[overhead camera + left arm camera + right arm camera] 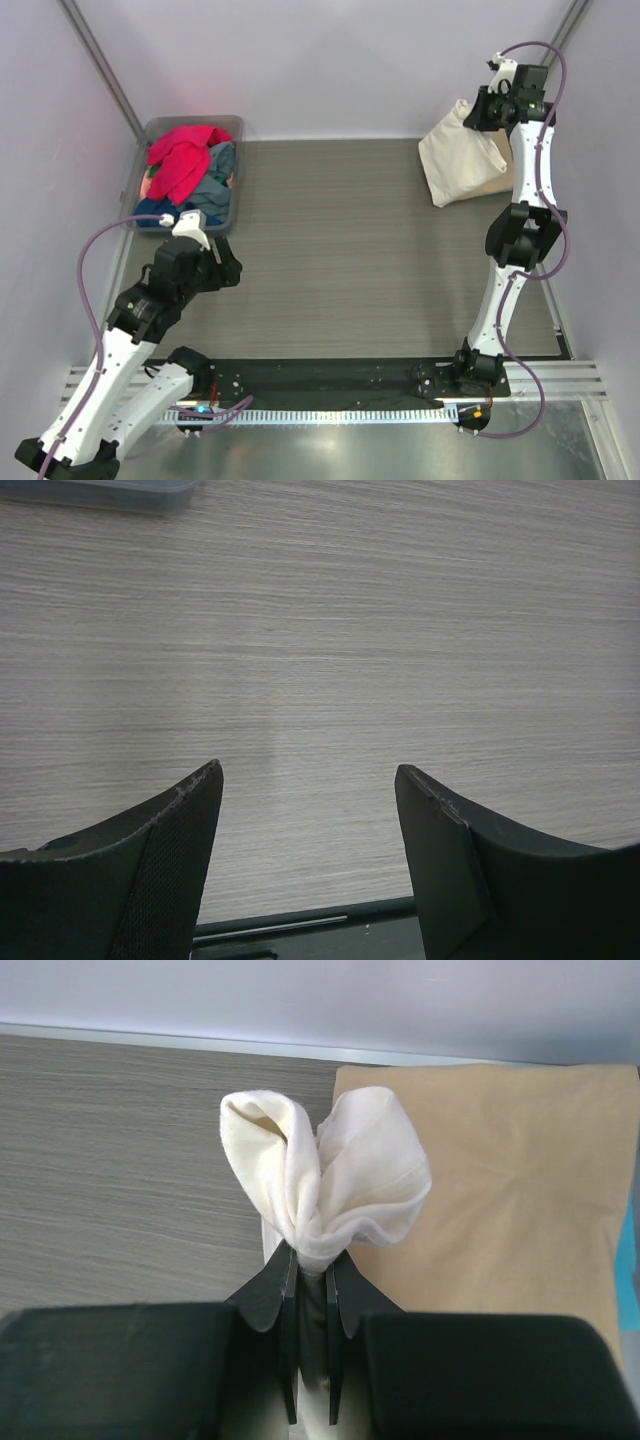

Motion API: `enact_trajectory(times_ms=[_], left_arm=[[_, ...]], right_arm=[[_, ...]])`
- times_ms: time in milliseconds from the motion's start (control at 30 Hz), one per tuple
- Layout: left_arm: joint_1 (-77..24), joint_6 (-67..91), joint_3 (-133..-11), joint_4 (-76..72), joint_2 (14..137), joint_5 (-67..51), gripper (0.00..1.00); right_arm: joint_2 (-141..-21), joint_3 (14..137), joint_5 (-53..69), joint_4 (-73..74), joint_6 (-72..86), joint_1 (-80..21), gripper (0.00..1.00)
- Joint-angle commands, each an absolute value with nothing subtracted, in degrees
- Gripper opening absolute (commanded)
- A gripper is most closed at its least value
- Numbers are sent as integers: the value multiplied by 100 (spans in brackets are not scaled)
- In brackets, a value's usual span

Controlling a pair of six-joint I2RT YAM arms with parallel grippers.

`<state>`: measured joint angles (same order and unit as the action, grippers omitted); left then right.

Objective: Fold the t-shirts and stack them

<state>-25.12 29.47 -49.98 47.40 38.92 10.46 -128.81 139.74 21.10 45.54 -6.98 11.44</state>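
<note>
Grey wood-look table (pixel 350 250) sits between pale walls. At the far right corner, the right claw (pixel 312 1265) is squeezed tight on a soft cream-white cotton shirt (pixel 325 1170). A bunch of the cloth puffs out past its black fingers (pixel 265 1295). The rest of this shirt hangs down from the claw, over a flat tan-beige cotton shirt (pixel 500 1190) that lies on the table.

On the near left side, the left claw (pixel 308 780) is spread wide over bare table and holds nothing. Past it, at the far left, stands a grey see-through plastic tub (pixel 190 120). Inside the tub a crumpled red cloth shirt (pixel 180 160) and a blue-grey shirt (pixel 215 185) lie piled together.
</note>
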Motion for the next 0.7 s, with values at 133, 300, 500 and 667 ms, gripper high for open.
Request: enact_trajectory(times_ms=[133, 300, 500, 667], left_arm=[[-2522, 2865, -4983, 4562, 3964, 984, 70], [-2522, 2865, -4983, 4562, 3973, 993, 70], [-2514, 2865, -4975, 4553, 3964, 993, 70], [-2514, 2856, -4975, 4561, 3981, 984, 70]], right_arm=[[-13183, 14581, 2215, 4166, -765, 1309, 1], [-13499, 14598, 1828, 3578, -1028, 1415, 1], [-14184, 14564, 1767, 2647, -1011, 1713, 1], [-14799, 14537, 1705, 1760, -915, 1907, 1]])
